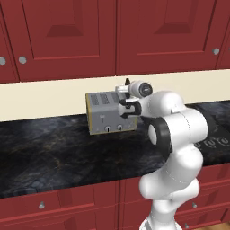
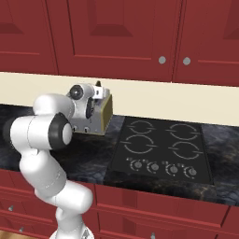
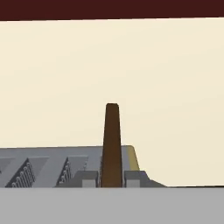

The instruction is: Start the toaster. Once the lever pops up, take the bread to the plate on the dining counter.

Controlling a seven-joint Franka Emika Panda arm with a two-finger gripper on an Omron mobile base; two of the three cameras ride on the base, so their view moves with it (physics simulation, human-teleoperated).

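- Black marbled worktop (image 1: pixel 54 152) under red wall cabinets (image 1: pixel 72 36), cream backsplash.
- Toaster (image 1: pixel 104 113) at the far edge, left of the black hob (image 2: pixel 161 149).
- Gripper (image 3: pixel 112 180) over the toaster's right end, fingers pinching the bread (image 3: pixel 112 144), upright, edge-on.

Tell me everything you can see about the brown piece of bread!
The thin dark brown bread slice has a rounded top and smooth, plain sides. In the hand view it stands upright, seen edge-on, between the end effector's two grey fingertips, which are shut on its lower part. It sits above the right end of the boxy silver-grey toaster's slotted top, against the cream wall.
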